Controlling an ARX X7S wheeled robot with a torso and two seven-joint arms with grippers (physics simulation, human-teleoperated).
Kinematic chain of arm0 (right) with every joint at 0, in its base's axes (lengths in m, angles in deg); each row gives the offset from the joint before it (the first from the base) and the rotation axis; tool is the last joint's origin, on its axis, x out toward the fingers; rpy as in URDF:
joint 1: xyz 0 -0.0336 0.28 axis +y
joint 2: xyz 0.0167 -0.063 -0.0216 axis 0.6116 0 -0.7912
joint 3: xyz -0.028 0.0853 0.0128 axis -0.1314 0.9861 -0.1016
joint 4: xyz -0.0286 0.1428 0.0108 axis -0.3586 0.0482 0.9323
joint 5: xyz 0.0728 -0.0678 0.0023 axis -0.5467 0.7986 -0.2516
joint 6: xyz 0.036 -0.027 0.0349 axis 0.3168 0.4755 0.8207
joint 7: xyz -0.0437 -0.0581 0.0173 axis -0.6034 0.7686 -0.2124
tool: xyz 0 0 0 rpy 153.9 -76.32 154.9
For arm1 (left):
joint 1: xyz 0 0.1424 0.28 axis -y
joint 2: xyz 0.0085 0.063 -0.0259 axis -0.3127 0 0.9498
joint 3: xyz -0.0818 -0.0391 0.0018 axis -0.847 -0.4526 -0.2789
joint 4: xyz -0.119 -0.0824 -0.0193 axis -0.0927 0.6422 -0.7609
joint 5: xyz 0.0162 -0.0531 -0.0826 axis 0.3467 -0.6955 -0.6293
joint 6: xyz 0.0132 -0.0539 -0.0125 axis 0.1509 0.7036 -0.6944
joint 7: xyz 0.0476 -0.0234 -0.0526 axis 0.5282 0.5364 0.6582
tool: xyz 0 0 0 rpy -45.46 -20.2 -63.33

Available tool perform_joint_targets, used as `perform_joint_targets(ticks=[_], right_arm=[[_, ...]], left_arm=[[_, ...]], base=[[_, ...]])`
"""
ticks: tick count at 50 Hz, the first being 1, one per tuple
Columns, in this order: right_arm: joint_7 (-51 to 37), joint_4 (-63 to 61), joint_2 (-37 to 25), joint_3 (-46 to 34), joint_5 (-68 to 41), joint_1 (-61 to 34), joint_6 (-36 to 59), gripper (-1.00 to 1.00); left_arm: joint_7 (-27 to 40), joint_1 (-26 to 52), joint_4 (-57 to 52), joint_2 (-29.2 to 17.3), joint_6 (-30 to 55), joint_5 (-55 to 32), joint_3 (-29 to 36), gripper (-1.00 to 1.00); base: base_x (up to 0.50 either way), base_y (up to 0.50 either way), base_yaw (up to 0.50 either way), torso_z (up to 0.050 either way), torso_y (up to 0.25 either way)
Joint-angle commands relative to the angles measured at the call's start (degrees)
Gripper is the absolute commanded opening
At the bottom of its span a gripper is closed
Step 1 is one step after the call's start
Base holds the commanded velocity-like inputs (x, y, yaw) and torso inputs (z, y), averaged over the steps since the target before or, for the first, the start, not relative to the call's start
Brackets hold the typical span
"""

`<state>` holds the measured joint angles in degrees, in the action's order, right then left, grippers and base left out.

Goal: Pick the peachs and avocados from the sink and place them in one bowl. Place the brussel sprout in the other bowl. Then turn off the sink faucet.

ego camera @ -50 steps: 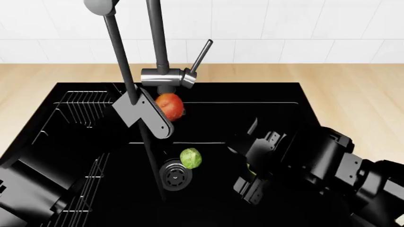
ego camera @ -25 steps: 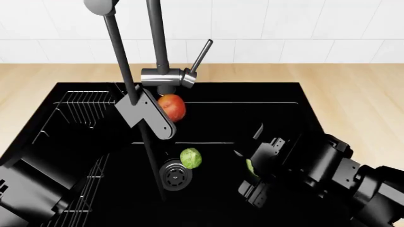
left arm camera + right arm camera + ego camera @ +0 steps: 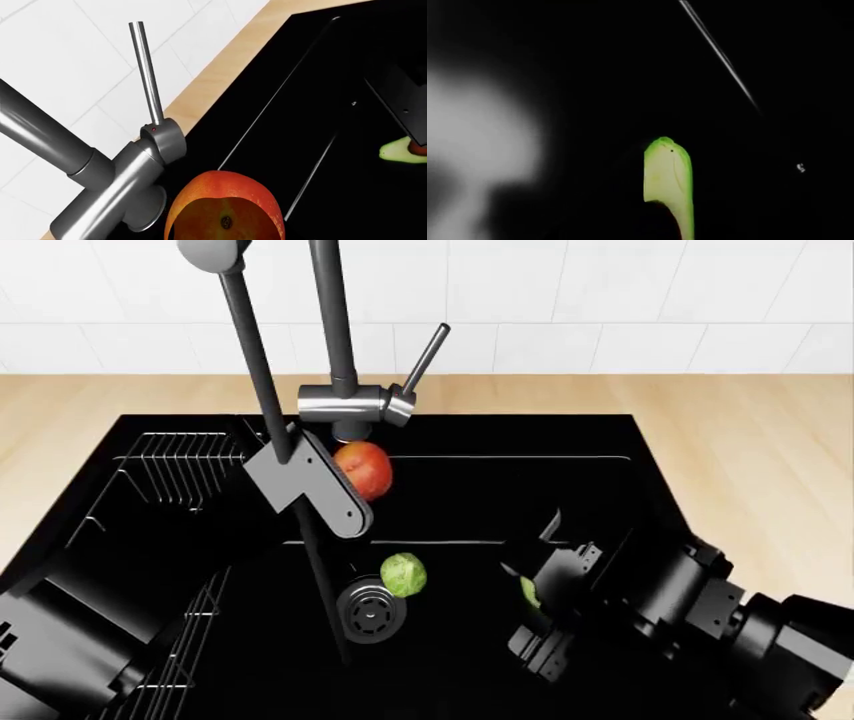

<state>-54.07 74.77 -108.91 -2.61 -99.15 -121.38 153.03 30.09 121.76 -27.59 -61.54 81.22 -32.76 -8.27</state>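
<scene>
The right end effector [image 3: 534,592] is clamped on the avocado [image 3: 529,592] inside the sink [image 3: 454,440]. The left end effector [image 3: 350,472] grips the peach [image 3: 366,468] beneath the sink faucet [image 3: 350,400]; the brussel sprout [image 3: 403,574] lies beside the drain [image 3: 368,610].

Head cam sits high, looking forward and steeply down into the sink [image 3: 587,440], with the wooden table [image 3: 747,440] and tiled wall [image 3: 601,300] at the far side. Most of the basin in frame, both arms coming in from the near edge.

Left wrist cam is close in by the faucet [image 3: 113,185], facing along the back of the sink toward the wall. The peach [image 3: 227,210] fills the near field, avocado [image 3: 400,149] farther off.

Right wrist cam is very close, pointed at the dark sink floor; only the avocado slice [image 3: 667,180] is sharp, and a pale blur is unreadable.

Shared: faucet and peach in head and left wrist; avocado in all three.
</scene>
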Motion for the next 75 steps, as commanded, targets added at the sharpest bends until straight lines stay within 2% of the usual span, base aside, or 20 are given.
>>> perform_joint_targets(ticks=[1, 14, 25, 41, 46, 60, 75], right_arm=[[1.0, 2.3, 0.5, -1.5, 1.3, 1.1, 0.0, -1.00], [0.1, 0.9, -0.4, -1.2, 0.6, 1.1, 0.8, -1.00], [-6.4, -12.4, -5.1, 4.6, -4.6, -3.8, 6.6, -1.00], [-11.4, -18.9, -6.5, 11.2, -10.3, -6.2, 9.0, -1.00], [-12.4, -19.8, -7.1, 13.1, -11.9, -5.7, 8.5, -1.00], [-17.5, -27.0, -11.7, 22.0, -17.8, -2.3, 2.2, -1.00], [-21.3, -33.7, -15.0, 29.6, -15.3, 6.7, -14.3, -1.00]], left_arm=[[0.8, 0.1, -0.4, -0.1, 0.4, -0.7, -0.3, -1.00], [0.9, 0.0, -0.9, -0.2, 0.6, -0.8, -0.2, -1.00], [1.7, -0.1, -0.4, 0.5, -0.2, -1.5, -1.5, -1.00], [0.9, -2.0, -1.3, -0.4, -4.3, -1.8, -2.1, -1.00], [0.6, -2.0, -1.6, -0.4, -3.3, -2.8, -2.4, -1.00], [1.9, -1.5, -2.4, -0.1, -2.1, -3.4, -3.4, -1.00], [5.5, -2.8, -6.1, 0.5, -2.3, -4.3, -6.4, -1.00]], base=[[0.01, 0.00, 0.00, 0.000, 0.000], [0.00, 0.00, 0.00, 0.000, 0.000], [0.00, 0.00, 0.00, 0.000, 0.000], [0.00, 0.00, 0.00, 0.000, 0.000], [0.00, 0.00, 0.00, 0.016, 0.239], [0.00, 0.00, 0.00, 0.016, 0.239], [-0.02, 0.00, 0.00, 0.013, 0.191]])
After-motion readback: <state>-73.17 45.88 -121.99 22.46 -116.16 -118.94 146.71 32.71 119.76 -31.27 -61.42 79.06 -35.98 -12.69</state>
